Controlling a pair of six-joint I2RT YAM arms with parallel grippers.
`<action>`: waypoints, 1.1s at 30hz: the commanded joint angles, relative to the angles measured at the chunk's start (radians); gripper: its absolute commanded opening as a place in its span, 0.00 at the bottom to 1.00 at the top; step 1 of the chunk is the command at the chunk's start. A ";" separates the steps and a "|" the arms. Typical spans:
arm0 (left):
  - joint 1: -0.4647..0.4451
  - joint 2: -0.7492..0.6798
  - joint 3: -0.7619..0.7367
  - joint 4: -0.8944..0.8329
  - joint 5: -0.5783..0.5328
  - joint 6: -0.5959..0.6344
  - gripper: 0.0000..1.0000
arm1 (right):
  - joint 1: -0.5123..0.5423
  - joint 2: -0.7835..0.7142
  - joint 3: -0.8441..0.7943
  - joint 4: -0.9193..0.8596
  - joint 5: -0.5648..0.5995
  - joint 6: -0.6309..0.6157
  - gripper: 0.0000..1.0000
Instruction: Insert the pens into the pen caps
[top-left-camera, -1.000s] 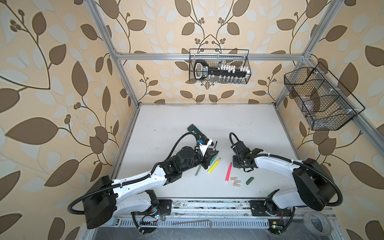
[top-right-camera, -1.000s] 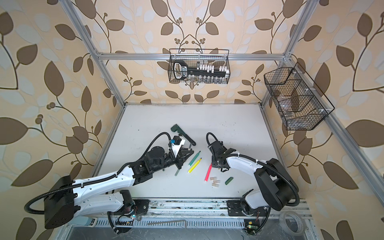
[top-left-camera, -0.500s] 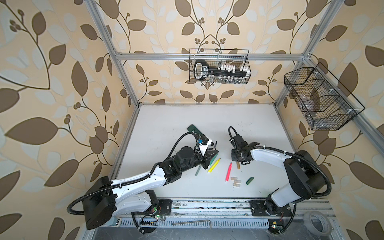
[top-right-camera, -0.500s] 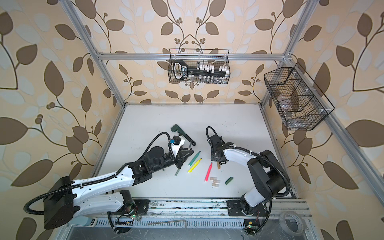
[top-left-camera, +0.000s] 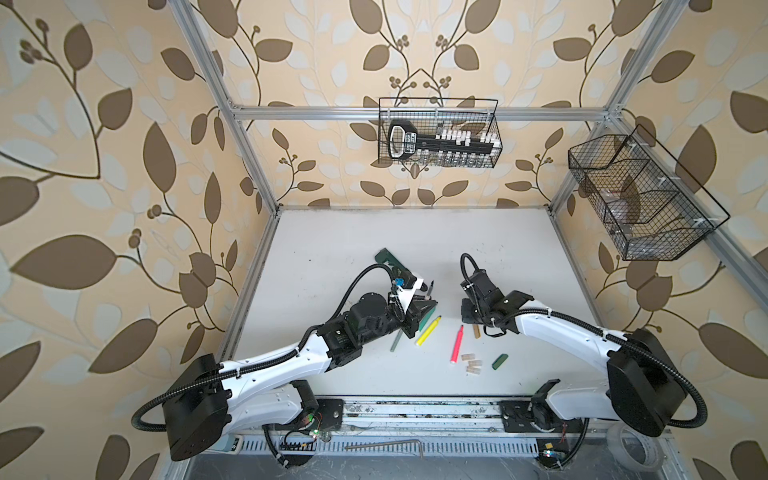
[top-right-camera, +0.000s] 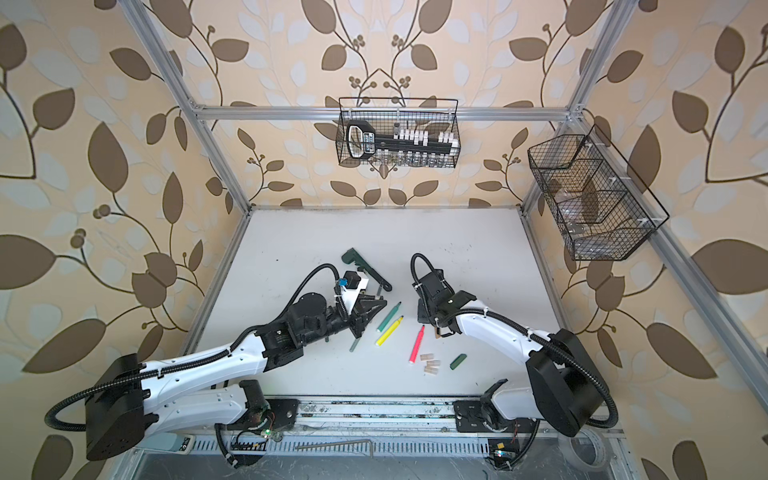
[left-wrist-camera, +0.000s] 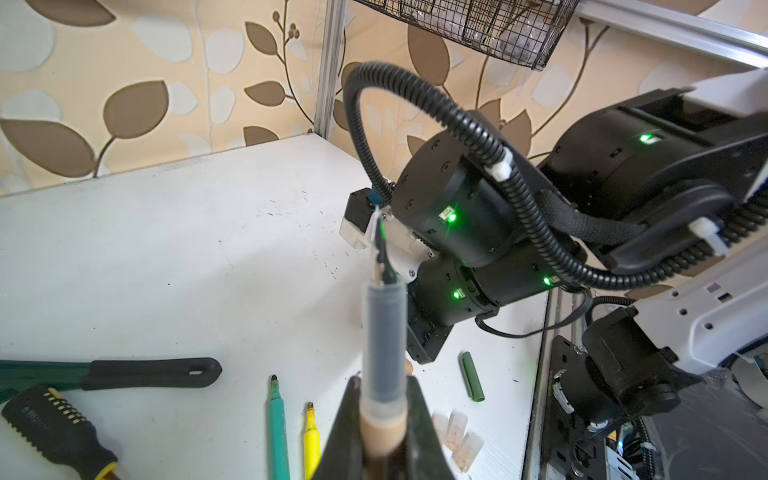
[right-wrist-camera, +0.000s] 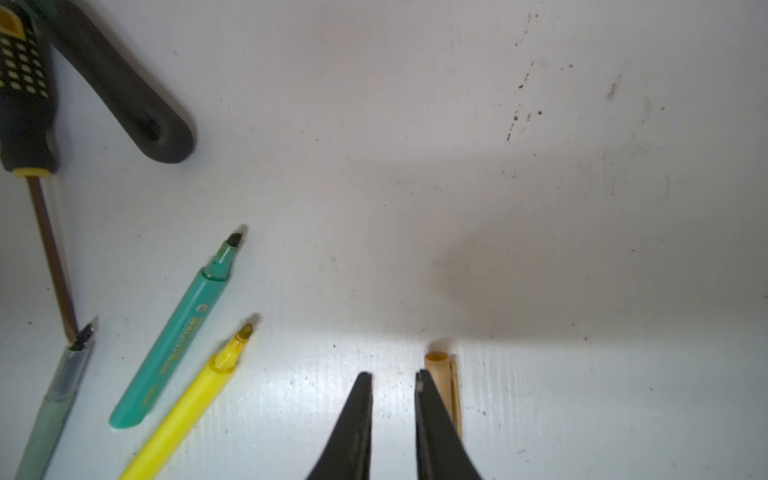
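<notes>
On the white table (top-left-camera: 353, 249), a dark green wrench (left-wrist-camera: 41, 372) and a black-handled screwdriver (left-wrist-camera: 45, 424) are lying furthest left, on the far side of the left gripper (left-wrist-camera: 384, 380). That gripper is pinching a tan-barrelled pen (left-wrist-camera: 384, 332) between its pressed-in fingers. The pen is sticking straight out past the fingertips, with its grey translucent neck and dark nib pointing towards the other arm, clear of the table.

Nearer the front edge in both top views, a grey-green pen (top-left-camera: 395, 343) is lying flat, its far end reaching under the left gripper. Just to the right, a teal pen (top-right-camera: 388, 316) and a yellow pen (top-right-camera: 389, 331) are lying side by side, nearly parallel, with bare nibs pointing to the far right. Next, a neon pink pen (top-left-camera: 457, 345) is lying alone, apart from both grippers.

The right gripper (right-wrist-camera: 393, 376) is pointing down at the table with its two fingers standing a narrow gap apart and nothing between them. The gold-brown cap (right-wrist-camera: 442, 382) is lying flat outside that gap, on the table below the raised fingers. Its open mouth is facing the same way as the fingertips.

Nearer the front edge, three pale translucent caps (top-left-camera: 473, 363) are sitting in a tight cluster. A dark green cap (top-left-camera: 500, 361) is lying just to their right.
</notes>
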 joint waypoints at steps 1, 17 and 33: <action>-0.001 -0.026 0.004 0.029 -0.009 0.014 0.00 | -0.043 0.019 -0.042 0.006 0.000 0.007 0.14; -0.004 -0.031 0.004 0.026 -0.013 0.021 0.00 | -0.020 0.158 -0.056 0.066 -0.053 -0.009 0.16; -0.006 -0.041 0.003 0.022 -0.019 0.021 0.00 | 0.132 0.012 -0.150 -0.048 0.062 0.089 0.29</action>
